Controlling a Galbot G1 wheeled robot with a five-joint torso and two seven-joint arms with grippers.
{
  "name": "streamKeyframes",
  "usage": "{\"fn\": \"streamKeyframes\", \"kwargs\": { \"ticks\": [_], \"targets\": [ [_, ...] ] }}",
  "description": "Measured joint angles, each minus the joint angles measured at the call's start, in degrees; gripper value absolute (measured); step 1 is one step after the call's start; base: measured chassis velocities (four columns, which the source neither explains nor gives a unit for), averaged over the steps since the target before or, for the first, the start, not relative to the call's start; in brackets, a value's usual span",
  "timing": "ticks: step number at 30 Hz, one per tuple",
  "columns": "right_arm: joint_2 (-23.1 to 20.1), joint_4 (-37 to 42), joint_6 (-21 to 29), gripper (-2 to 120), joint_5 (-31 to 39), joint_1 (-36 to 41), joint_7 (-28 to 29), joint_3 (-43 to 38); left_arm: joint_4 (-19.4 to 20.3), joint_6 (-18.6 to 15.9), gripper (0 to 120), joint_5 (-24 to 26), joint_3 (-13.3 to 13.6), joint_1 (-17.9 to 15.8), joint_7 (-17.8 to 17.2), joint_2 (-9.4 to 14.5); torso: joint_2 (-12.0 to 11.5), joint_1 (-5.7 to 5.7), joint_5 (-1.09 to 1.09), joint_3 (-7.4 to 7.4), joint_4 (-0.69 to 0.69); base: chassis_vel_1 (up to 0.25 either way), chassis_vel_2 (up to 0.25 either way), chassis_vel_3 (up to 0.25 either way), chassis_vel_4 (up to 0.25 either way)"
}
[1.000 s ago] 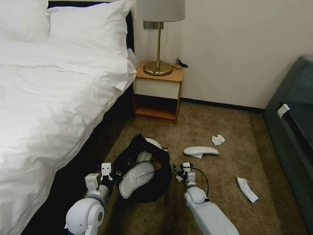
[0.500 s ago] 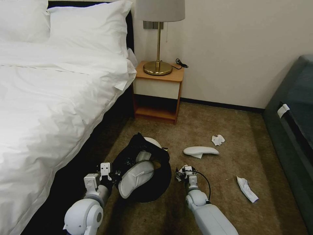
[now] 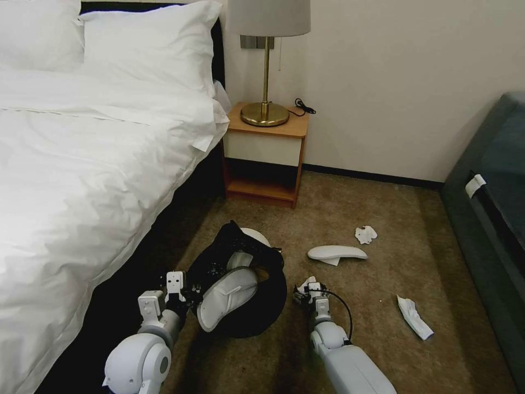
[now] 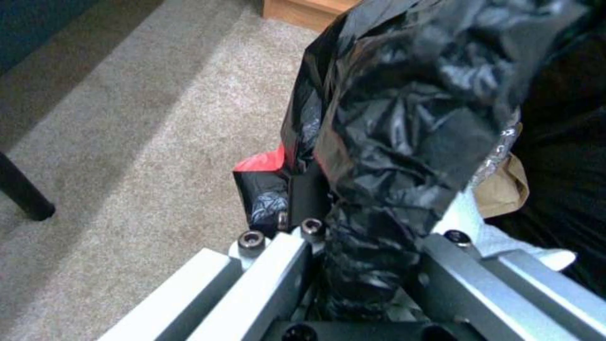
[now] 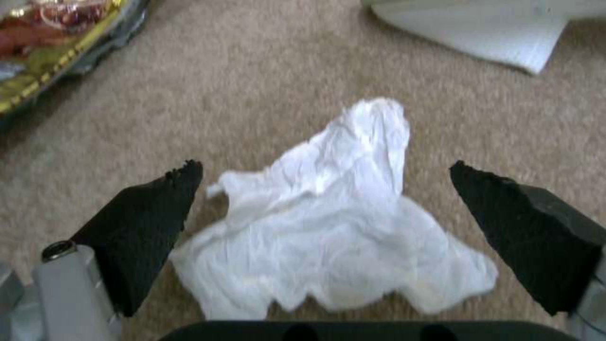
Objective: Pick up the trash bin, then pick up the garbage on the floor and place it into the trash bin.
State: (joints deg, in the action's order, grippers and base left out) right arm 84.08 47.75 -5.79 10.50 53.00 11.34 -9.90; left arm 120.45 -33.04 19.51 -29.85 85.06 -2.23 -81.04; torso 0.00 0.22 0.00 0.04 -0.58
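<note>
— Where is the round bin lined with crinkly black plastic [image 3: 240, 290]?

— On the brown carpet [image 3: 383, 273] beside the bed [image 3: 82, 164], a white slipper [image 3: 227, 298] across its mouth. The left gripper [image 3: 183, 295] has its fingers clamped on the rim; the left wrist view shows bag plastic bunched between them.

— And the right gripper [image 5: 325, 189]?

— Low over a crumpled white tissue [image 5: 334, 218], black fingers [image 5: 148, 222] spread either side. The head view also shows a second white slipper [image 3: 336, 253] and two more tissues farther off.
</note>
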Motion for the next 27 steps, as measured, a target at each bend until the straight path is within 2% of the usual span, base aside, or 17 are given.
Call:
{"fn": "streamKeyframes", "kwargs": {
  "ticks": [8,12,14,15,18,21,23,24,26,27],
  "targets": [
    [0.14,-0.88,-0.84,100,-0.7,0.39,-0.15,-0.49,0.0,0.15,0,-0.09,0.06,-0.08,0.12,0.18,0.0,0.0,0.0,0.0,0.0,0.0,0.0,0.0,0.0],
    [0.27,-1.33,-1.44,92,-0.98,0.38,-0.2,-0.65,-0.03,0.25,0,-0.13,0.09,-0.16,0.17,0.23,0.0,0.0,0.0,0.0,0.0,0.0,0.0,0.0,0.0],
    [0.27,-1.54,-1.92,79,-1.23,0.39,-0.3,-0.75,-0.07,0.35,0,-0.17,0.09,-0.19,0.23,0.26,0.0,0.0,0.0,0.0,0.0,0.0,0.0,0.0,0.0],
    [0.27,-1.54,-1.92,79,-1.23,0.39,-0.3,-0.75,-0.07,0.35,0,-0.17,0.09,-0.19,0.23,0.26,0.0,0.0,0.0,0.0,0.0,0.0,0.0,0.0,0.0],
    [0.29,-1.69,-2.25,62,-1.44,0.43,-0.4,-0.91,-0.07,0.57,0,-0.35,0.09,-0.16,0.4,0.26,0.0,0.0,0.0,0.0,0.0,0.0,0.0,0.0,0.0],
    [0.29,-1.7,-2.41,55,-1.52,0.46,-0.48,-0.95,-0.07,0.7,0,-0.42,0.09,-0.15,0.44,0.26,0.0,0.0,0.0,0.0,0.0,0.0,0.0,0.0,0.0],
    [0.24,-1.71,-2.69,43,-1.61,0.53,-0.65,-1.07,-0.07,0.92,0,-0.51,0.06,-0.11,0.56,0.24,0.0,0.0,0.0,0.0,0.0,0.0,0.0,0.0,0.0],
    [0.24,-1.71,-2.69,43,-1.61,0.53,-0.65,-1.07,-0.07,0.92,0,-0.51,0.06,-0.11,0.56,0.24,0.0,0.0,0.0,0.0,0.0,0.0,0.0,0.0,0.0],
    [0.17,-1.67,-2.9,33,-1.67,0.6,-0.73,-1.19,-0.07,1.04,0,-0.64,0.06,-0.05,0.65,0.22,0.0,0.0,0.0,0.0,0.0,0.0,0.0,0.0,0.0],
    [0.17,-1.67,-2.9,33,-1.67,0.6,-0.73,-1.19,-0.07,1.04,0,-0.64,0.06,-0.05,0.65,0.22,0.0,0.0,0.0,0.0,0.0,0.0,0.0,0.0,0.0]
  ]
}}
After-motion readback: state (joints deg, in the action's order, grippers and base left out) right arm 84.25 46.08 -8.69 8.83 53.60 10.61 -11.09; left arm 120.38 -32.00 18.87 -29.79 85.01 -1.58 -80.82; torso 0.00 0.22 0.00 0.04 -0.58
